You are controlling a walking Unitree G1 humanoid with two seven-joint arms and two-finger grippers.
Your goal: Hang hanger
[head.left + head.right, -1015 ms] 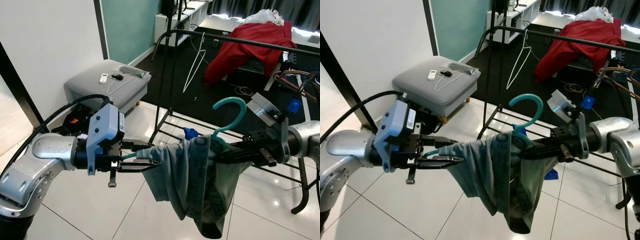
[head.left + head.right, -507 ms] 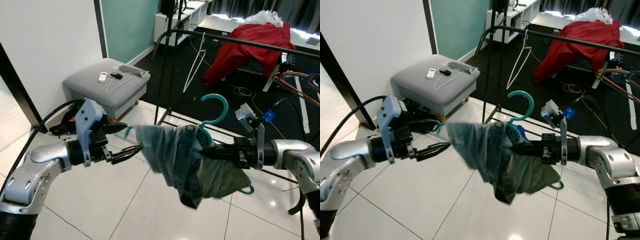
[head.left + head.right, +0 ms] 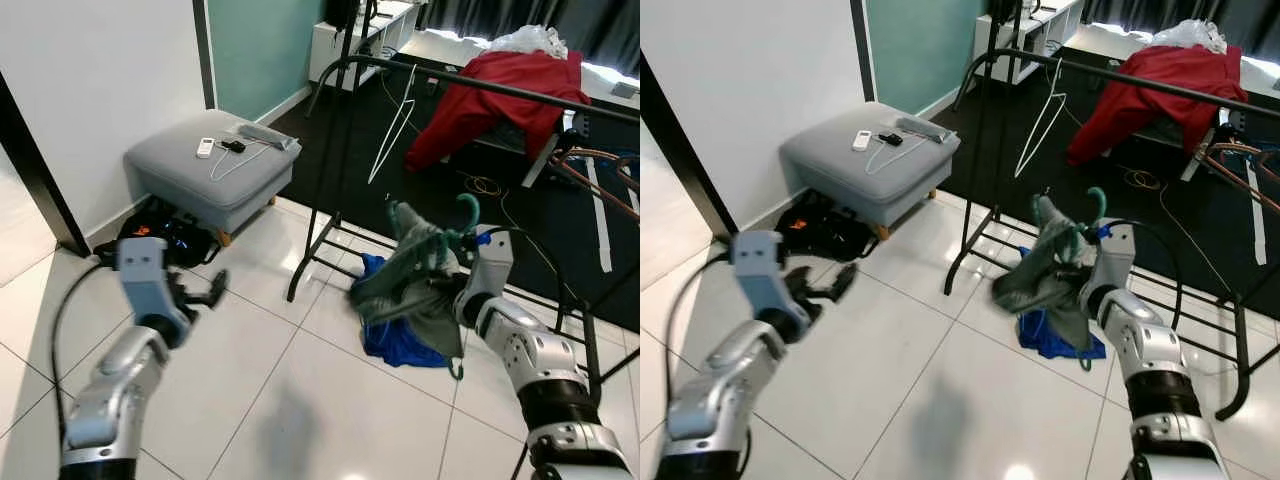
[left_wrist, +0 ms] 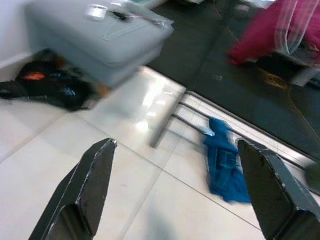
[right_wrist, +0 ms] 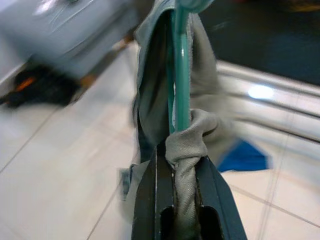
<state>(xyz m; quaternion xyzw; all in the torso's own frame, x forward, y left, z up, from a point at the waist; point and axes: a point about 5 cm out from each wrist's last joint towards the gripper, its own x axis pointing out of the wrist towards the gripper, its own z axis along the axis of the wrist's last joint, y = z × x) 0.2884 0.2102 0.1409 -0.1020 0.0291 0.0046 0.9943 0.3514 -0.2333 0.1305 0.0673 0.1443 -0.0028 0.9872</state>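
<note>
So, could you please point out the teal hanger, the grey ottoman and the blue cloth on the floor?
teal hanger (image 5: 181, 75): right wrist view, on its straight shaft.
grey ottoman (image 3: 190, 165): left eye view, on its top cushion.
blue cloth (image 3: 392, 340): left eye view, on its middle, on the floor.

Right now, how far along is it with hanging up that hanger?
Done: the grey garment is draped on the teal hanger. In hand: the right claw is shut on both, below the black rail; the left claw is open, off to the side. Left: hooking the hanger over the rail.
</note>
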